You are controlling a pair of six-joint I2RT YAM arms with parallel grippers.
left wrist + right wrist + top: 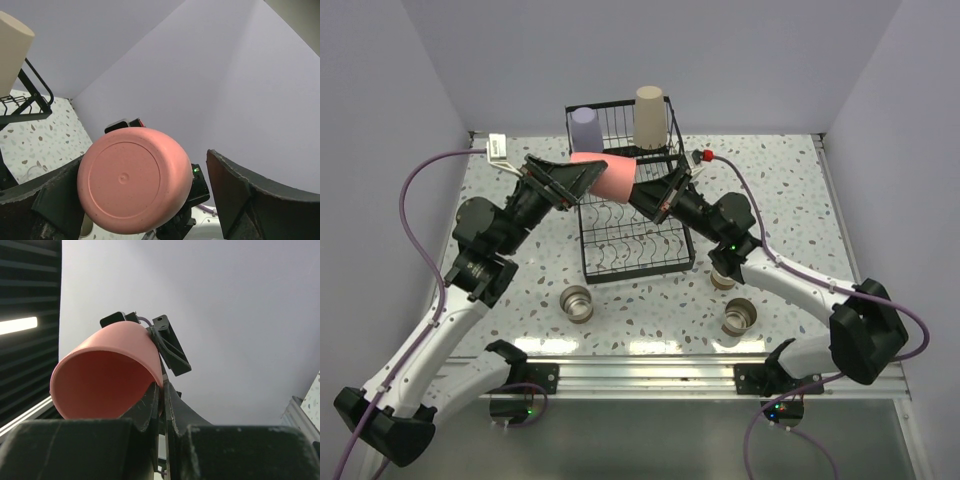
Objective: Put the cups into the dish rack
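**Pink cup hanging sideways between two claws above the rack**

Matte and faintly speckled, the red-pink cup [610,178] is lying on its side in mid-air over the dish rack [584,240], at the centre of the overhead frame. To me it is looking light and rigid, thin-walled, with a smooth skin that could be sliding under a narrow pinch. The rim wall and the body near the base seem the sensible places to take hold.

The right gripper [162,395] is doing just that: the cup's wall is running down into the thin slit between its fingers, which are nearly closed on it. The left gripper [142,170] is gaping wide around the flat base. One finger is sitting just beside the cup at lower left of its wrist view and the other is standing well apart. I cannot tell whether either is touching.

The cup is looming large in both wrist views, and the rack below it is going unseen in the right one. Overhead, another small cup [725,278], right of the rack, is half hiding under the right arm [790,285].
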